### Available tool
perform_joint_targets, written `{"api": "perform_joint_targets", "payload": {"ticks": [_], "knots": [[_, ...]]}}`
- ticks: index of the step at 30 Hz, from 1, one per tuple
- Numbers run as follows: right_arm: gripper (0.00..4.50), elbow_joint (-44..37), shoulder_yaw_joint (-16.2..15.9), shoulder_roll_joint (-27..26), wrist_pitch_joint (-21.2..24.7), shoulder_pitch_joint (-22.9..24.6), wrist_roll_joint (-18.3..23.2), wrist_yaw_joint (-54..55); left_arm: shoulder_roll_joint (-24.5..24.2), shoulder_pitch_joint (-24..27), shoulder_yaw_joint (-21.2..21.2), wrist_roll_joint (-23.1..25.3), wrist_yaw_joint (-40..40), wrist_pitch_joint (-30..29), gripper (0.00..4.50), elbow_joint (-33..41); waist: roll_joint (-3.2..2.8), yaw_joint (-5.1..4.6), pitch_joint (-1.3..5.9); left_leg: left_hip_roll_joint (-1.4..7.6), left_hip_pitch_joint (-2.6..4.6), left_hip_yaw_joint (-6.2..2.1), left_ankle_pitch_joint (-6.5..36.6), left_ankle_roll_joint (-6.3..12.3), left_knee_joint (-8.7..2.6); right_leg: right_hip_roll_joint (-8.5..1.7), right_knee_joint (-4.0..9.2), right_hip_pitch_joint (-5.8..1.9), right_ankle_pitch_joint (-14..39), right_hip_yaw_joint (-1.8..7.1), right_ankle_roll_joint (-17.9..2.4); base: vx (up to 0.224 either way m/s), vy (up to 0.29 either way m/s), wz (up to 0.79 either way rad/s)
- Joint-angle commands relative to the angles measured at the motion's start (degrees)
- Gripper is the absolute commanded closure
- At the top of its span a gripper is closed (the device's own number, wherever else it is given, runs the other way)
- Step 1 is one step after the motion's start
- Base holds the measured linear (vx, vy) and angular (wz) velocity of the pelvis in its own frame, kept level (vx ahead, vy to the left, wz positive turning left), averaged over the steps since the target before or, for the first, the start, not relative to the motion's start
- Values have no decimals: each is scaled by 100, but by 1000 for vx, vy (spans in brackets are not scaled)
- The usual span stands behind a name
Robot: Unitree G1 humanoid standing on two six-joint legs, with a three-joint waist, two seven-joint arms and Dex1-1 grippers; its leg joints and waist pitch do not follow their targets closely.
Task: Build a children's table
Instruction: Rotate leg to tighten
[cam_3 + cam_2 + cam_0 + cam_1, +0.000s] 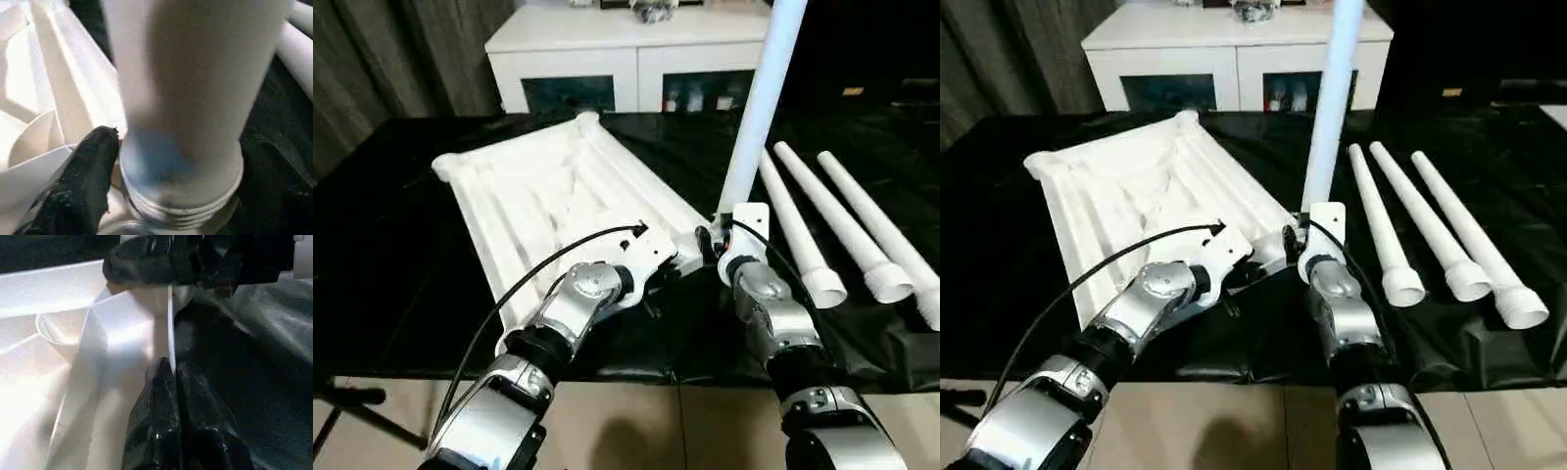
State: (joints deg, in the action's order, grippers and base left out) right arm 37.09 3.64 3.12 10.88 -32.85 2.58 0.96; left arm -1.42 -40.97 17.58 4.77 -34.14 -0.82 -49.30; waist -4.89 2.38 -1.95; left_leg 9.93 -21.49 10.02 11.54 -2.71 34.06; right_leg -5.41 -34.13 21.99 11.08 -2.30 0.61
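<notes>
Left gripper (pixel 171 377) pinches tabletop (pixel 538 186) rim; right gripper (pixel 720 235) brackets upright leg (pixel 759 108).

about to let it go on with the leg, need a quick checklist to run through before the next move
1. Tabletop lies underside up on the black work table: ok.
2. Left tool shut on the tabletop's raised rim to steady it: ok.
3. Standing leg upright at the near corner, threaded end down at the socket: ok.
4. Thread fully seated in the socket: cannot tell, several thread ridges are exposed.
5. Right tool gripping the leg: cannot tell, one black finger sits beside the leg's base.
6. Three spare legs lie side by side on the table to the robot's right: ok.
</notes>
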Motion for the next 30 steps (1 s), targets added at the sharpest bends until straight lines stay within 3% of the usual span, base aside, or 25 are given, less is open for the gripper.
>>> {"api": "perform_joint_targets", "payload": {"ticks": [1,2,3,4,5,8,10,11,12,14,16,18,20,22,23,24,26,27,30], "knots": [[69,-390,-111,21,129,112,-43,-18,83,-81,-190,-113,73,418,406,-2,126,27,362,225,59,-65,505,467,-388,-282,339,-227,87,150,-1366,0,0,0],[69,-784,-103,96,273,260,-39,-33,119,-131,-313,-222,66,503,396,21,142,32,362,222,46,-66,424,525,-378,-281,330,-230,-11,149,-1381,0,0,0],[69,-938,-99,123,336,322,-38,-30,129,-142,-355,-267,55,501,389,51,120,75,424,236,49,-77,118,627,-340,-287,261,-242,-452,145,-1410,0,0,0],[69,-1187,-80,157,414,424,-38,-11,152,-164,-443,-352,69,457,376,90,144,73,436,219,10,-76,-163,749,-307,-251,210,-237,-908,135,-1432,0,0,0],[69,-1302,-68,170,445,472,-39,-5,163,-179,-486,-393,76,451,364,93,140,106,457,223,15,-75,-345,886,-272,-261,174,-212,-1223,133,-1470,0,0,0],[69,-1901,-105,249,630,737,-70,-66,135,-277,-600,-368,406,580,338,-6,128,124,447,219,-17,-71,-493,1115,-237,-257,159,-174,-1352,113,-1499,0,0,0],[69,-2295,-133,287,809,911,-87,-111,83,-323,-682,-370,547,583,326,-82,120,126,414,229,-12,-64,-145,1076,-271,-265,215,-179,-873,113,-1468,0,0,0],[69,-2482,-144,289,916,997,-61,-129,36,-332,-722,-331,613,639,316,-112,81,126,401,236,1,-72,117,959,-297,-267,238,-178,-521,116,-1437,0,0,0],[69,-2597,-201,339,957,1074,-76,-205,-57,-298,-818,-363,652,588,306,-17,100,117,389,236,-1,-66,196,921,-308,-255,264,-175,-422,118,-1410,0,0,0],[69,-2860,-314,451,1051,1250,-79,-372,-280,-191,-1026,-418,768,485,294,248,29,113,382,243,14,-82,400,723,-335,-247,265,-178,-250,115,-1369,0,0,0],[69,-2986,-323,552,988,1394,31,-604,-571,27,-1286,-547,796,232,270,730,58,82,377,249,-11,-92,529,582,-355,-251,247,-200,-354,115,-1380,0,0,0],[33,-3137,-348,700,947,1542,61,-807,-933,311,-1573,-675,773,21,256,1309,57,49,368,251,7,-83,680,487,-367,-234,258,-185,-236,114,-1385,0,0,0],[28,-3369,-328,869,890,1737,294,-1233,-1459,699,-2010,-767,816,-175,242,2010,24,48,379,260,19,-85,707,455,-364,-237,239,-189,-232,113,-1377,0,0,0],[5,-3485,-314,930,923,1820,417,-1442,-1658,832,-2194,-806,841,-260,220,2213,38,25,368,250,12,-78,674,464,-363,-209,249,-166,-234,113,-1324,0,0,0],[0,-3637,-364,1042,1027,1934,584,-1774,-1959,972,-2417,-755,925,-312,214,2355,9,22,374,249,26,-84,672,467,-358,-200,236,-163,-298,105,-1315,0,0,0],[0,-3867,-476,1212,1238,2116,779,-2203,-2404,1168,-2712,-654,1055,-499,210,2499,66,43,373,255,20,-87,676,500,-360,-206,213,-180,-286,112,-1278,0,0,0],[0,-3941,-526,1269,1318,2181,822,-2317,-2550,1234,-2799,-615,1095,-616,210,2541,25,23,356,249,19,-85,701,485,-375,-189,229,-151,-178,109,-1232,0,0,0],[0,-3948,-621,1308,1381,2213,778,-2381,-2709,1318,-2855,-533,1161,-755,210,2565,23,18,341,256,43,-85,807,383,-392,-182,254,-120,-25,110,-1233,0,0,0],[0,-3707,-1042,1324,1559,2154,449,-2422,-3133,1558,-3076,-306,1521,-1492,210,2528,64,28,306,243,41,-82,1085,180,-434,-183,264,-105,388,118,-1216,0,0,0]]}}
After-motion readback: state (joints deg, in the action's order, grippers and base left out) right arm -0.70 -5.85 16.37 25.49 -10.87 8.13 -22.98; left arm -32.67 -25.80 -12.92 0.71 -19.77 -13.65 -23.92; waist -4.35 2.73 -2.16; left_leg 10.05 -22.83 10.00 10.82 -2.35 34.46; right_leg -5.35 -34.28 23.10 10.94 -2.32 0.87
